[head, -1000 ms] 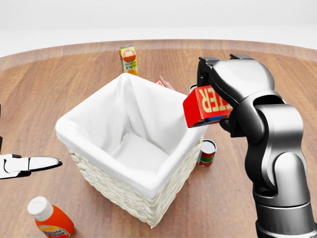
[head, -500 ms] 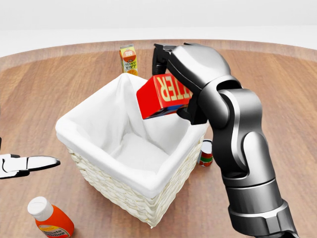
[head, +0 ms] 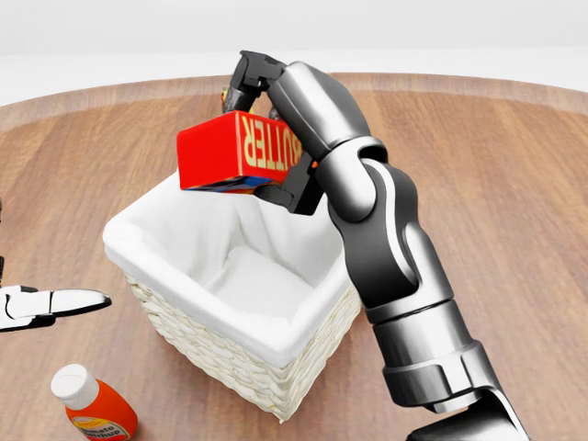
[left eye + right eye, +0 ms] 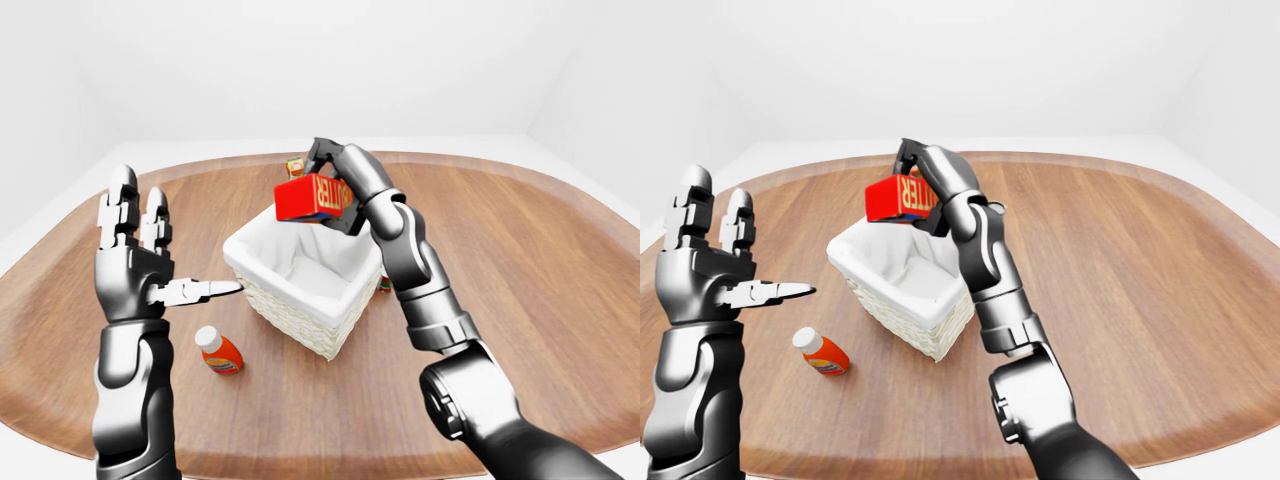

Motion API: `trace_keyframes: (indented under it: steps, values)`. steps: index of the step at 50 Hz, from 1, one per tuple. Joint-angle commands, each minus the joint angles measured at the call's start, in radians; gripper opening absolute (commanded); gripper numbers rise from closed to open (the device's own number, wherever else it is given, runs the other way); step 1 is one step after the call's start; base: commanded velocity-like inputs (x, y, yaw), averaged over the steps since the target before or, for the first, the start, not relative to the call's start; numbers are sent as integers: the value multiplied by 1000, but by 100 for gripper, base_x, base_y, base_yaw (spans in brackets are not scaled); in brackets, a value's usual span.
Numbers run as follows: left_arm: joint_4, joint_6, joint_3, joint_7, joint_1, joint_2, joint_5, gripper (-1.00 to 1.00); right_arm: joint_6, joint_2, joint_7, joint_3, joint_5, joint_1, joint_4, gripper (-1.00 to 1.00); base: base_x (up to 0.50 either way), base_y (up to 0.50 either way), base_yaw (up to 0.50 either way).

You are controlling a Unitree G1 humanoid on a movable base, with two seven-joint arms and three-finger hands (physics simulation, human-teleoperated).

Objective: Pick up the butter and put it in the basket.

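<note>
Left of the basket (image 3: 230, 354), the left robot hand (image 4: 135, 265) is raised over the wooden worktop (image 3: 514, 184) with its fingers spread, grasping nothing; an orange bottle (image 3: 92, 409) lies just below-left of the basket; above the basket's white-lined opening, clear of its rim, the red butter (image 3: 234, 152) box hangs clenched in the right robot hand (image 3: 271, 129).
</note>
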Motion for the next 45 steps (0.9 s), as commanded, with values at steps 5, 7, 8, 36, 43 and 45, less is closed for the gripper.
trace_keyframes:
  steps: [5, 7, 8, 36, 43, 45]
  values:
    - [40, 0, -2, -12, 13, -3, 4, 100, 0, 32, -287, -15, 286, -74, 246, -100, 0, 0, 0]
    - [48, 0, -2, -13, 10, -2, 5, 100, 0, 35, -305, -16, 311, -75, 251, -100, 0, 0, 0]
    - [51, 0, -2, -13, 10, -2, 5, 100, 0, 34, -314, -14, 319, -77, 252, -100, 0, 0, 0]
    - [83, 0, -8, -22, 13, -3, 15, 100, 0, 77, -407, 1, 425, -105, 388, -100, 0, 0, 0]
    - [72, 0, -7, -21, 18, -3, 14, 100, 0, 86, -418, 6, 422, -105, 423, -100, 0, 0, 0]
    - [68, 0, -6, -21, 19, -4, 13, 100, 0, 87, -423, 5, 422, -108, 442, -100, 0, 0, 0]
